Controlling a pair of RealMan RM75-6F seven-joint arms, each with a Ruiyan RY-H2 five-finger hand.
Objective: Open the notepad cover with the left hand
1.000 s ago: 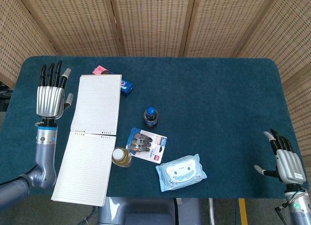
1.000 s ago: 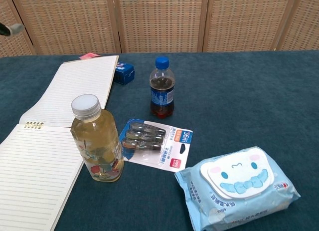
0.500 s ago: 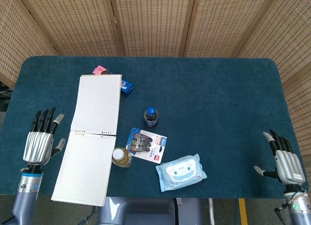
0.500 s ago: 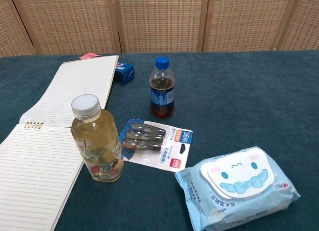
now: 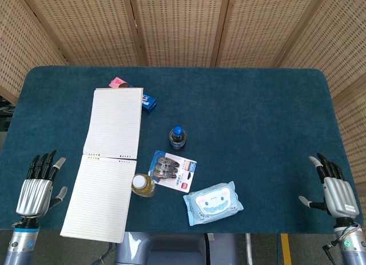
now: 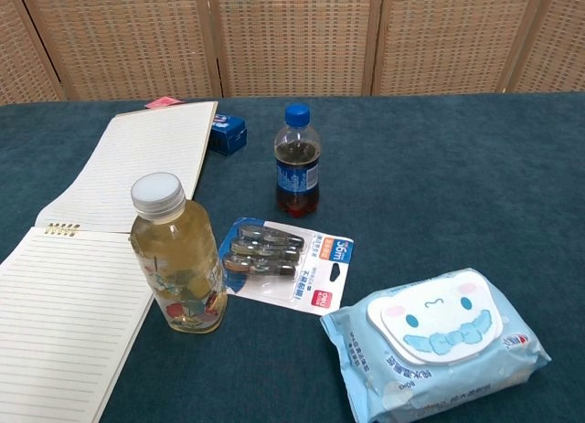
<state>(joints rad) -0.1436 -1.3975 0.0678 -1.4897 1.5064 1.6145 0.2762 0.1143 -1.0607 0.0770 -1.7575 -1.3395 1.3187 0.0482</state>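
1. The left hand (image 5: 35,188) hovers left of the notepad (image 5: 108,161), released, fingers apart, holding nothing
2. The right hand (image 5: 333,188) hangs far right of the notepad, likewise spread and empty
3. The notepad lies open on the blue table (image 5: 251,122), wicker screens (image 5: 177,24) behind it

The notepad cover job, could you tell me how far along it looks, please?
Done: the notepad lies fully open, its far page propped up on the boxes beneath it. In hand: nothing; the left hand hangs open and empty off the near left corner. The right hand is open too. Left: apparently nothing.
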